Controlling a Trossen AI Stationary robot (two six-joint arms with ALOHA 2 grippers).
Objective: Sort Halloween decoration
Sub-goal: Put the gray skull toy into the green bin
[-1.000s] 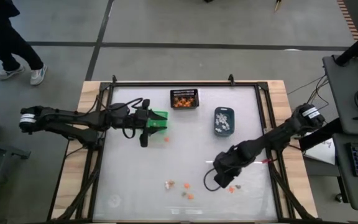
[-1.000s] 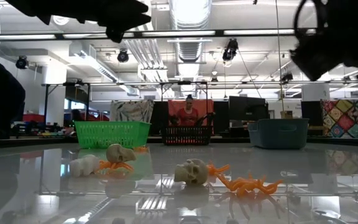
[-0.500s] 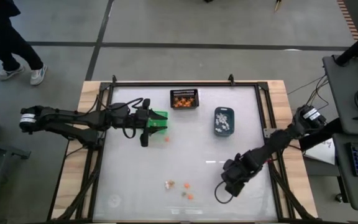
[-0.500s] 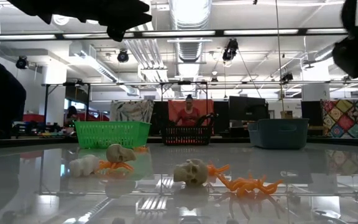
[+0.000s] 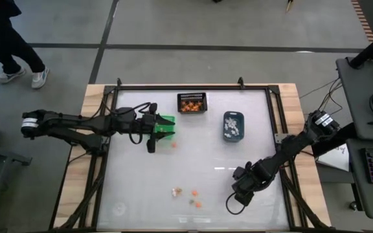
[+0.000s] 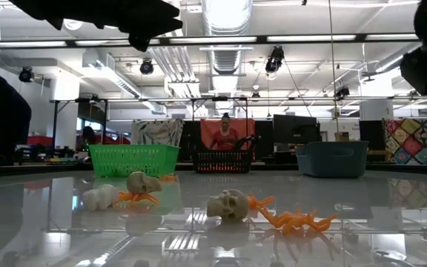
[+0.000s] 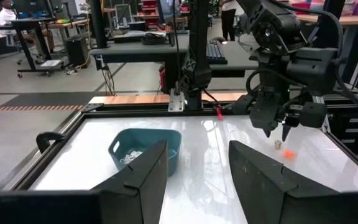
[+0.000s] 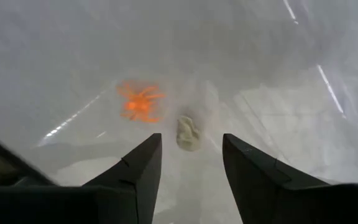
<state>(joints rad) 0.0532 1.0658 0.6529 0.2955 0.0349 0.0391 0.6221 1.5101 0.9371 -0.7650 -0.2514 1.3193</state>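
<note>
The Halloween decoration lies scattered on the table. A tan skull (image 8: 188,134) and an orange spider (image 8: 140,104) lie just beyond my right gripper (image 8: 191,180), which points steeply down near the table's right front (image 5: 239,194), open, touching neither. More trinkets (image 5: 186,196) lie at the near middle: skulls (image 6: 227,204) and orange spiders (image 6: 295,219) resting on the surface. One orange trinket (image 5: 173,144) lies by the green bin (image 5: 167,126). My left gripper (image 7: 197,180) hovers level at that bin, open and empty.
A black mesh bin (image 5: 192,102) with orange pieces stands at the far middle. A blue-grey bin (image 5: 233,126) with pale pieces stands right of centre, also seen in the left wrist view (image 7: 145,149). A dark frame (image 5: 274,123) rims the table. A person stands beyond the far left corner.
My right gripper has swung toward the table's right and near edges, and now stands over the two trinkets there, hiding them in the high view. The trinkets have not moved.
</note>
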